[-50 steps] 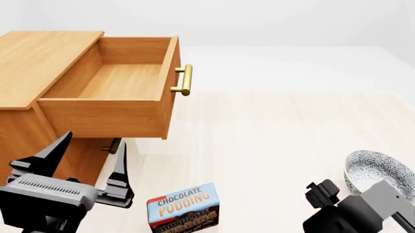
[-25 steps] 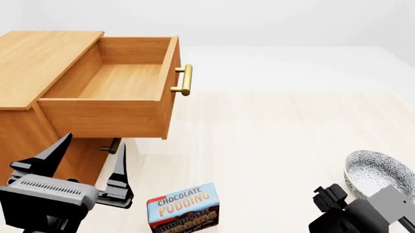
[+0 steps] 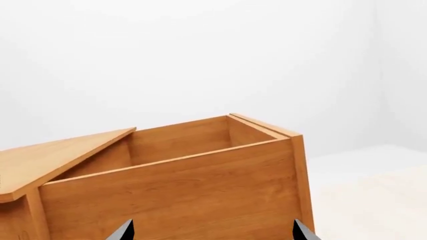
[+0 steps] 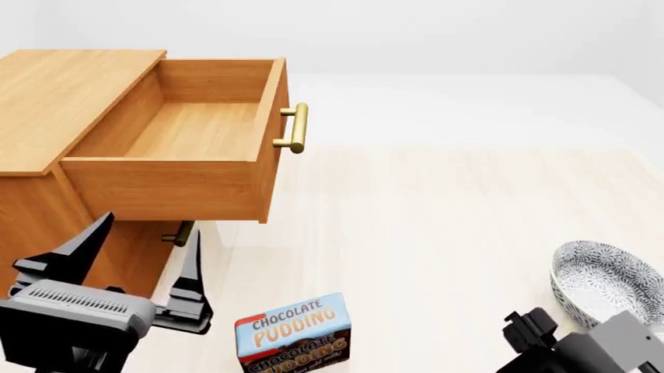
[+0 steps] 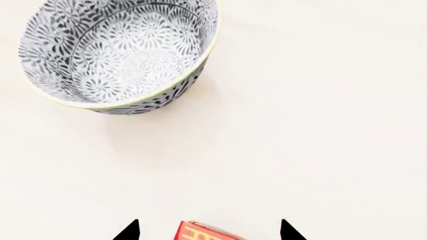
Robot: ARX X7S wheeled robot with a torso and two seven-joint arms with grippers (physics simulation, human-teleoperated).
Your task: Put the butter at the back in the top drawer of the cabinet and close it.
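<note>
The cabinet (image 4: 62,101) stands at the left of the head view with its top drawer (image 4: 186,132) pulled open and empty; the brass handle (image 4: 298,128) faces right. The drawer's side wall (image 3: 180,195) shows in the lower middle of the left wrist view. My left gripper (image 4: 135,268) is open, low beside the cabinet, below the drawer. The butter (image 5: 203,233) shows only as a red corner with yellow marks in the right wrist view, lying between the tips of my open right gripper (image 5: 208,231). In the head view the butter is hidden and only the right arm's dark body (image 4: 539,334) shows.
A blue-and-brown chocolate pudding box (image 4: 292,332) stands on the pale floor near my left gripper. A black-and-white patterned bowl (image 4: 607,280) sits at the right, also in the right wrist view (image 5: 117,55), just beyond the butter.
My right arm has moved down and to the right in the head view, toward the frame's lower corner. The left arm, drawer and pudding box have not moved.
</note>
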